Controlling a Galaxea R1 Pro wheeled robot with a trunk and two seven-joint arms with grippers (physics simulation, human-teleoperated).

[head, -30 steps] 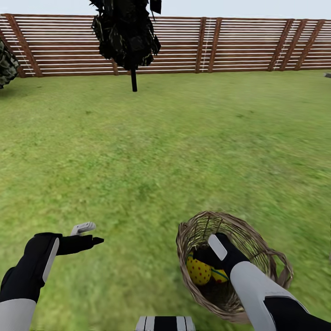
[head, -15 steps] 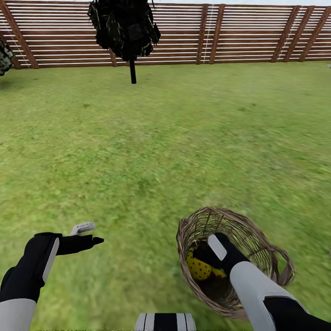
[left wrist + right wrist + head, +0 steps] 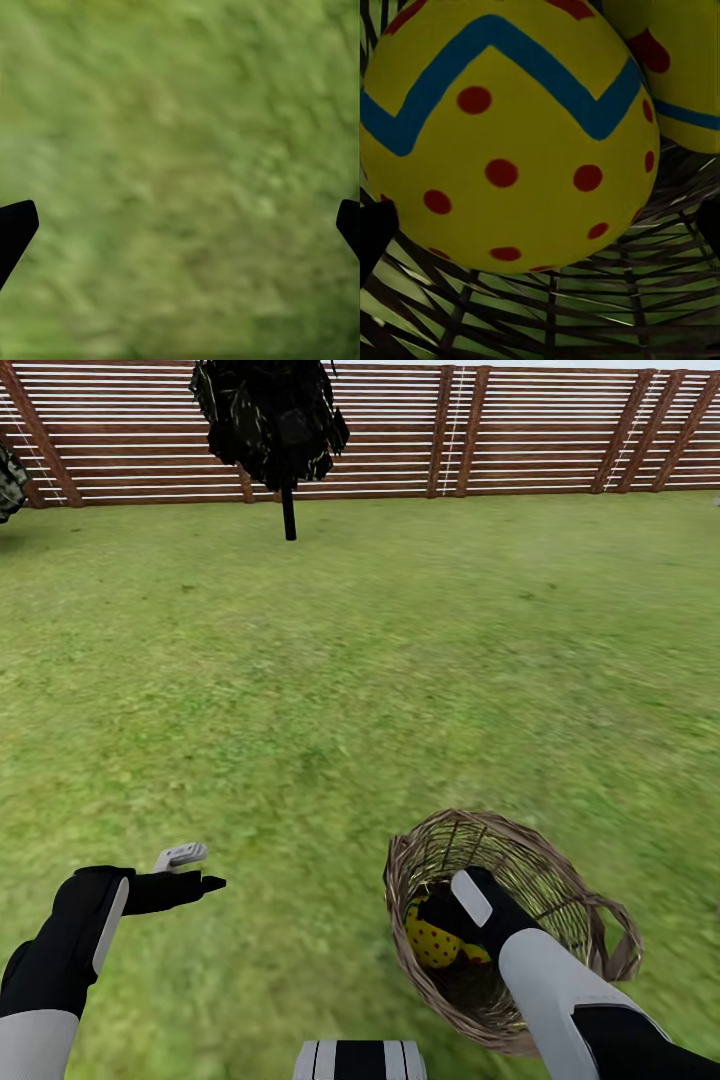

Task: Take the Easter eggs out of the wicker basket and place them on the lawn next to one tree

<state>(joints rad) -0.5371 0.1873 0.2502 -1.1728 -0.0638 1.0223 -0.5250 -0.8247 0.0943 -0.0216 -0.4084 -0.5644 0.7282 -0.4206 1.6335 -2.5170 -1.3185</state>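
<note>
The wicker basket (image 3: 570, 890) stands on the lawn (image 3: 400, 660) at the lower right. My right arm reaches down into it. A yellow Easter egg (image 3: 430, 945) with red dots lies inside, right by the right gripper (image 3: 442, 913). In the right wrist view that egg (image 3: 502, 135) looms close ahead, a second egg (image 3: 686, 67) beside it, both on the woven floor (image 3: 547, 307). The right gripper (image 3: 540, 232) is open, its tips spread at the egg's sides. My left gripper (image 3: 192, 868) hovers open over bare grass (image 3: 180, 165). The tree is in view.
A narrow black conifer (image 3: 272, 420) stands at the far side of the grass before a brown slatted fence (image 3: 520, 430). A bit of dark foliage (image 3: 8, 480) shows at the far left edge. Open grass lies between me and the fence.
The whole picture has slid slightly, so the camera moved. Both arms hold nearly the same pose, with the right gripper still inside the basket by the egg.
</note>
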